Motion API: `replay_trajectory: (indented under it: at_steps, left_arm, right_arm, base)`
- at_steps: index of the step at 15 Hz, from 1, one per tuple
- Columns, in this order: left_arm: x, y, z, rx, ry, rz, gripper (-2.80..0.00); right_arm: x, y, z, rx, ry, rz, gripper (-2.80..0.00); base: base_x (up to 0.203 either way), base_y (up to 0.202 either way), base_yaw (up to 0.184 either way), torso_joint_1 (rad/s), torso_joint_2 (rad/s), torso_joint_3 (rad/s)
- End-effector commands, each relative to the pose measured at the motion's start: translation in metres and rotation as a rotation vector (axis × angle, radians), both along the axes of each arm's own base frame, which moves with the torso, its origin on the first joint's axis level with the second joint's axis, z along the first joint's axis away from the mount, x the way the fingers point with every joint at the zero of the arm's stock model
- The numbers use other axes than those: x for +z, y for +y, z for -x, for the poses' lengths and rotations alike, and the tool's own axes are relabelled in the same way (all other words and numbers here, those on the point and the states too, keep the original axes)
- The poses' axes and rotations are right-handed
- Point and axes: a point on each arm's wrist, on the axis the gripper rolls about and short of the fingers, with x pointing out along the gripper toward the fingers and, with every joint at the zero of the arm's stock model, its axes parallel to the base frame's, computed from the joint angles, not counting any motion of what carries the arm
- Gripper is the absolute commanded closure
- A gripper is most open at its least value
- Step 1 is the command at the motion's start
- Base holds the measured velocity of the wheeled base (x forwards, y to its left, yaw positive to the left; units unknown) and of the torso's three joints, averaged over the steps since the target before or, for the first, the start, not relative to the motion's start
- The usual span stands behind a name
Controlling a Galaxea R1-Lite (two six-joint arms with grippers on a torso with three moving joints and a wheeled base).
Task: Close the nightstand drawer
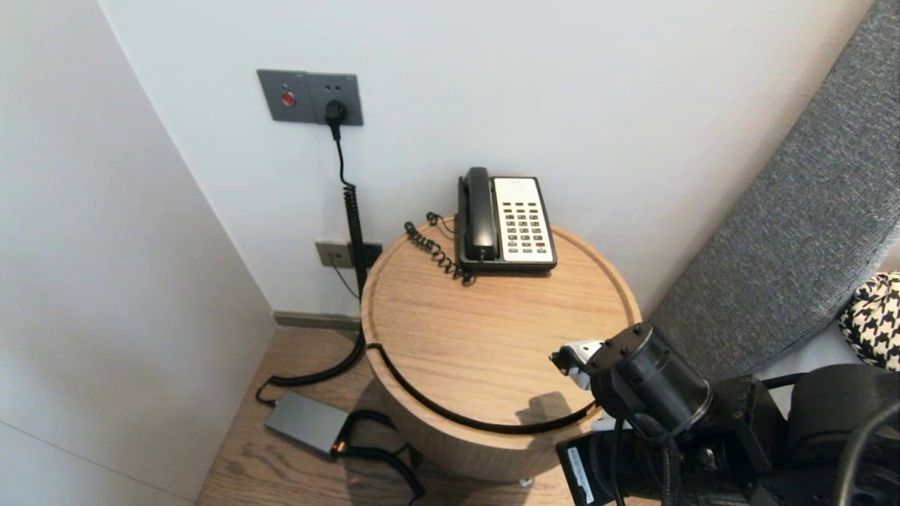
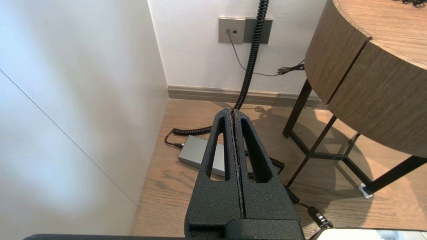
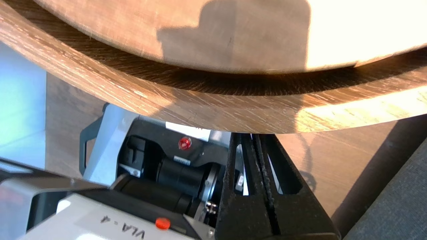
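A black and white desk phone (image 1: 506, 221) sits at the back of a round wooden table (image 1: 485, 337), its handset (image 1: 479, 214) on the cradle and its coiled cord (image 1: 436, 253) beside it. My right arm (image 1: 647, 379) reaches in at the table's near right edge. My right gripper (image 3: 255, 136) is shut and empty, its tips right at the lower edge of the table's rim (image 3: 213, 113). My left gripper (image 2: 232, 111) is parked low beside the table, shut on nothing, above the wooden floor.
A grey power adapter (image 1: 307, 422) with thick black cables lies on the floor left of the table. A wall socket (image 1: 309, 97) holds a plug. A grey padded headboard (image 1: 794, 211) and a houndstooth pillow (image 1: 875, 316) stand to the right. Black table legs (image 2: 310, 150) stand near my left gripper.
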Motion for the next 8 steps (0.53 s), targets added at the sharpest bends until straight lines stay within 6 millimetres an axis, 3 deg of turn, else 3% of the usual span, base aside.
replay_trajectory:
  at_steps: [1, 4, 8]
  left_arm:
    - [-0.003, 0.0, -0.001, 0.0, 0.011, 0.0, 0.0]
    - [-0.003, 0.0, -0.001, 0.0, 0.011, 0.0, 0.0]
    - [-0.003, 0.0, -0.001, 0.0, 0.011, 0.0, 0.0]
  right_arm:
    - [-0.002, 0.003, -0.006, -0.005, 0.002, 0.006, 0.0]
    - [-0.003, 0.004, -0.011, -0.013, 0.001, 0.011, 0.0]
    - [-0.003, -0.003, -0.001, -0.006, 0.007, 0.017, 0.0]
  base:
    - [0.0, 0.0, 0.0, 0.0, 0.0, 0.0]
    - [0.0, 0.0, 0.0, 0.0, 0.0, 0.0]
    - [0.0, 0.0, 0.0, 0.0, 0.0, 0.0]
